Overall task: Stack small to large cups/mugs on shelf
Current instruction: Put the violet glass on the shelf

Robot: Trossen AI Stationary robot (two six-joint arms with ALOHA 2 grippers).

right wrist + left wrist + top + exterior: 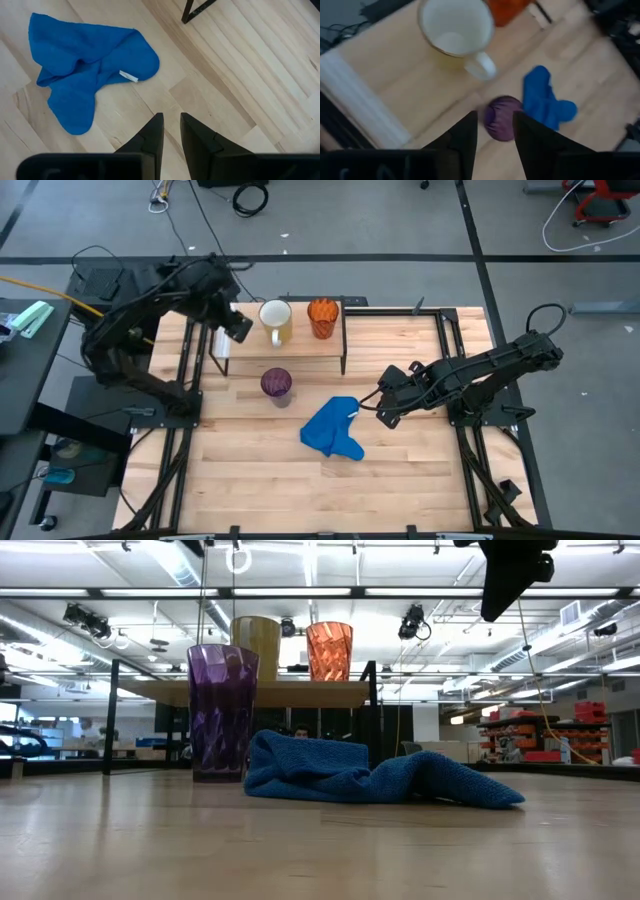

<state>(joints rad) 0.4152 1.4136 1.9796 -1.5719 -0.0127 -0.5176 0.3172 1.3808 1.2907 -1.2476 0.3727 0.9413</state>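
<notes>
The white mug (pixel 275 320) and the small orange cup (pixel 323 317) stand upright side by side on the low wooden shelf (pixel 300 345), the mug to the left. The purple tumbler (pixel 277 384) stands upright on the table just in front of the shelf. My left gripper (pixel 240 328) hovers above the shelf's left part, next to the mug, open and holding nothing (pixel 495 125). My right gripper (pixel 383 408) hangs over the table right of the blue cloth (pixel 333 430), with a narrow gap and nothing between its fingers (pixel 171 122).
The blue cloth (pixel 370 775) lies crumpled on the table, right of the tumbler (pixel 222 710). A white strip (pixel 360 95) marks the shelf's left end. The shelf's black legs (pixel 344 365) stand on the table. Bare wood lies along the near edge.
</notes>
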